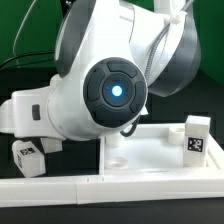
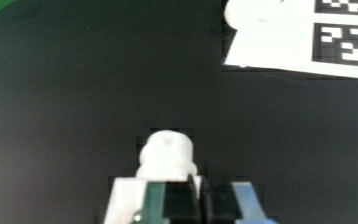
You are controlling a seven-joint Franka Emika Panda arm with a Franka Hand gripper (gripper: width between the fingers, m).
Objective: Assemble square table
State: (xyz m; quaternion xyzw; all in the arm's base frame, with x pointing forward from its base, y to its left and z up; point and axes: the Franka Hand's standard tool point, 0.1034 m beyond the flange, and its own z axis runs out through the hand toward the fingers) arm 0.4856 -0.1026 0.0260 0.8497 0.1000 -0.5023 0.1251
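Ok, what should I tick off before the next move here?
1. Grip: none. The hand is shut on nothing.
2. Tabletop lies flat: ok.
3. Free corner hole in sight: ok; the one at the tabletop's near left shows empty in the exterior view.
4. All legs located: cannot tell; besides the one at the hand, only an upright leg at the exterior view's right and a loose leg at its left show.
5. Space around the leg at the hand: ok; bare table, with the marker board apart from it.
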